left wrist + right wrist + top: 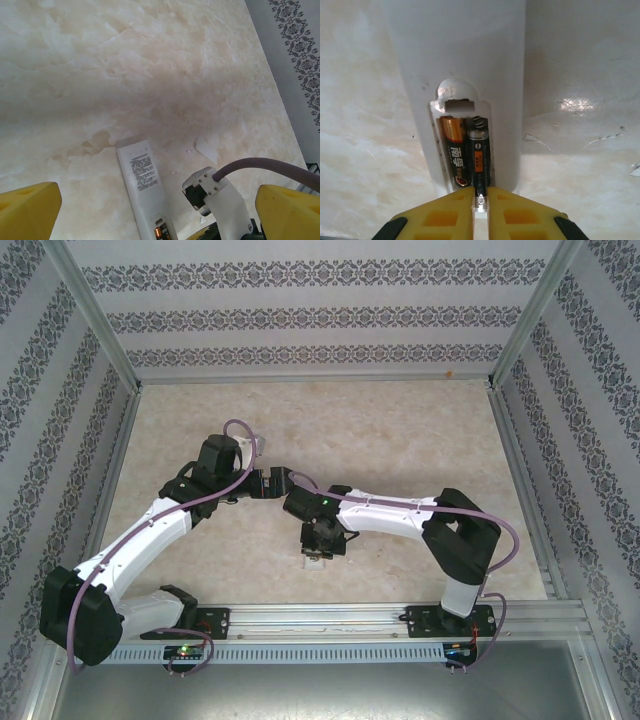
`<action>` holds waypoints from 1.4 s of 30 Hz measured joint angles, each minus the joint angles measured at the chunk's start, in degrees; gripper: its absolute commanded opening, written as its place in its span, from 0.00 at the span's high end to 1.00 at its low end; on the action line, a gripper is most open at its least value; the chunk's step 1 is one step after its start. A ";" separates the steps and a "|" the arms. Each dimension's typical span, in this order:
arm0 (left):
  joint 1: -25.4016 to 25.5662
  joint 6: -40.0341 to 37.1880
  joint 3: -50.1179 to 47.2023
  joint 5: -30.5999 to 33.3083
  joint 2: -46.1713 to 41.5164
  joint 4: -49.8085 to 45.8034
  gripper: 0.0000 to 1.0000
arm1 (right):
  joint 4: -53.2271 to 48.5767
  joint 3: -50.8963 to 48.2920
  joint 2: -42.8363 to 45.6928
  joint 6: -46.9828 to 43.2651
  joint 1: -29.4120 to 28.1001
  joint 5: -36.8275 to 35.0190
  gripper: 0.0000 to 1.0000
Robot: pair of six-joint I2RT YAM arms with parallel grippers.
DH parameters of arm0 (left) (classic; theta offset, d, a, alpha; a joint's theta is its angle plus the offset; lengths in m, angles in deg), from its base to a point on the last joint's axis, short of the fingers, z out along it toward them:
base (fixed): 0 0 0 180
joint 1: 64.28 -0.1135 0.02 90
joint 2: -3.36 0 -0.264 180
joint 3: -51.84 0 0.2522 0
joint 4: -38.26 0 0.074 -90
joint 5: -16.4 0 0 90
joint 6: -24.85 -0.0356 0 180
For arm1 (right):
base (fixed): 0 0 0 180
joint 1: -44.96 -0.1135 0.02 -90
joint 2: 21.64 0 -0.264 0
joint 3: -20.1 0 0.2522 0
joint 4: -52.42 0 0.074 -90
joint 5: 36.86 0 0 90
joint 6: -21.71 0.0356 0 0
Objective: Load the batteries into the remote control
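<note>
White slim plastic remote control [465, 60] was laid on the beige marbled surface [580, 75], two dark orange-banded batteries [454, 150] in its open compartment [460, 106]. The right claw [480, 197] was clamped on the tip of one of them; the left claw [159, 209] was spread apart.

This looks like a robot test booth in a lab. A table [400, 430] with a stone-look top sits inside patterned walls [320, 320] held by metal posts [95, 315]. The left arm [140, 540] and the right arm [390, 515] are bolted to a metal rail [320, 618] along the table's near edge.
</note>
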 measured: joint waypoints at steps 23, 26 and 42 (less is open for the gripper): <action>-1.55 0.92 -0.26 3.37 0.11 0.85 0.00 | -5.88 5.75 -5.49 -4.68 -1.51 -6.03 0.89; -1.46 1.16 -0.26 2.75 0.11 1.38 0.00 | -6.16 6.05 -5.60 -5.16 -1.75 -6.93 0.88; -0.61 1.66 -0.33 -0.24 0.02 4.00 0.00 | -8.76 4.72 10.01 -20.39 11.43 -15.80 0.46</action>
